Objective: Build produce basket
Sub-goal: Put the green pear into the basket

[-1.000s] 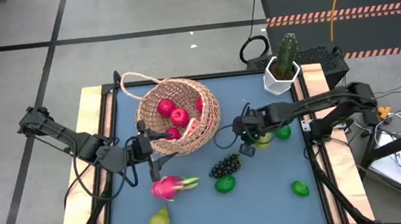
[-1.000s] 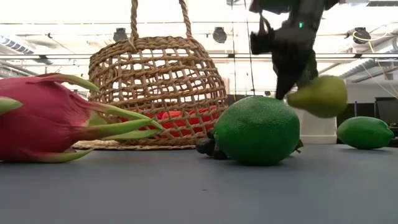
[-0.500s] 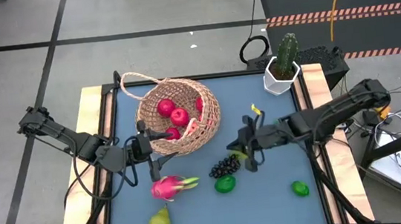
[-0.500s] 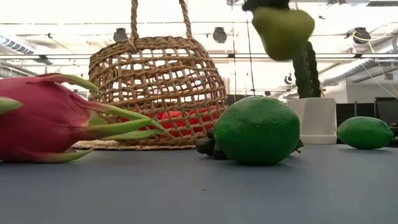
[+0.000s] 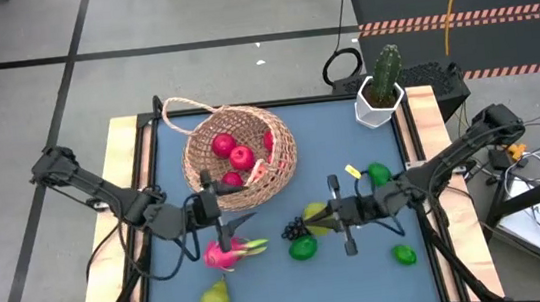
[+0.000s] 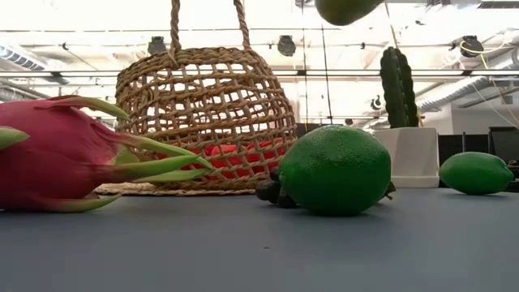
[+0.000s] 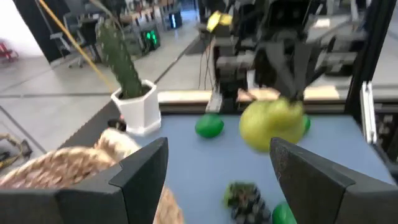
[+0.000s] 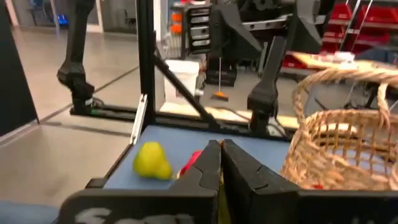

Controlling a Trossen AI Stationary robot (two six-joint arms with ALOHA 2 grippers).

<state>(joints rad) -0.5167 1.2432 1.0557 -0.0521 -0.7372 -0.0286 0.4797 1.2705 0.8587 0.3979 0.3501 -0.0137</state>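
The tan wicker basket (image 5: 240,156) stands far-left of centre and holds red round fruits (image 5: 233,153). My right gripper (image 5: 325,216) hovers mid-table, shut on a yellow-green pear (image 5: 314,214), which shows high up in the low view (image 6: 349,8). My left gripper (image 5: 228,208) is open, between the basket and the pink dragon fruit (image 5: 226,253), which lies on the table. The grape bunch (image 5: 294,229), three limes (image 5: 303,249) (image 5: 405,253) (image 5: 380,173) and a second pear (image 5: 215,297) also rest on the table. My right gripper pinches the pear between its two fingers, reaching from the table's right side. A yellow sliver of the pear (image 8: 220,184) shows between the shut fingers. The pear (image 7: 272,124) is lifted clear of the table, above the grapes and limes.
A white hexagonal pot with a green cactus (image 5: 381,87) stands at the far right corner. Wooden rails (image 5: 130,201) border the blue table top on the left and right. In the low view a lime (image 6: 335,169) and the dragon fruit (image 6: 57,154) sit close to the camera.
My right gripper has carried the pear up and toward the table's near edge, away from the cactus side, uncovering a lime behind it. My left gripper has moved toward the near edge, closer to the dragon fruit.
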